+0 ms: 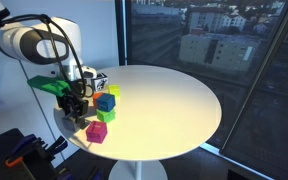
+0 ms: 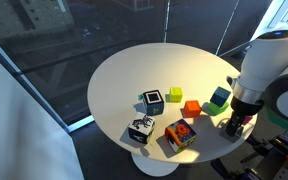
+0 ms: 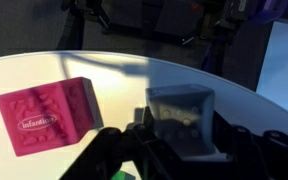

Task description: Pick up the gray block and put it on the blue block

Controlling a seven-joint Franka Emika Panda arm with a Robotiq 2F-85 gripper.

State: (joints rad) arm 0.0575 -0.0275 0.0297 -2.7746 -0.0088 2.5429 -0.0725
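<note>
In the wrist view the gray block (image 3: 181,108) sits between my gripper's (image 3: 180,150) two dark fingers, which press on its left and right sides. It rests on the white table (image 3: 114,70). In an exterior view the gripper (image 1: 76,108) is low at the table's near-left edge, left of the blue block (image 1: 105,101). The gray block does not show there. In an exterior view the gripper (image 2: 234,125) is just right of the blue block (image 2: 216,104).
A magenta block (image 3: 44,116) lies left of the gripper, but right of it in an exterior view (image 1: 96,132). A green block (image 1: 112,92) sits under the blue one. White cubes with black marks (image 2: 142,129), a lime cube (image 2: 174,94) and an orange cube (image 2: 191,108) stand further along.
</note>
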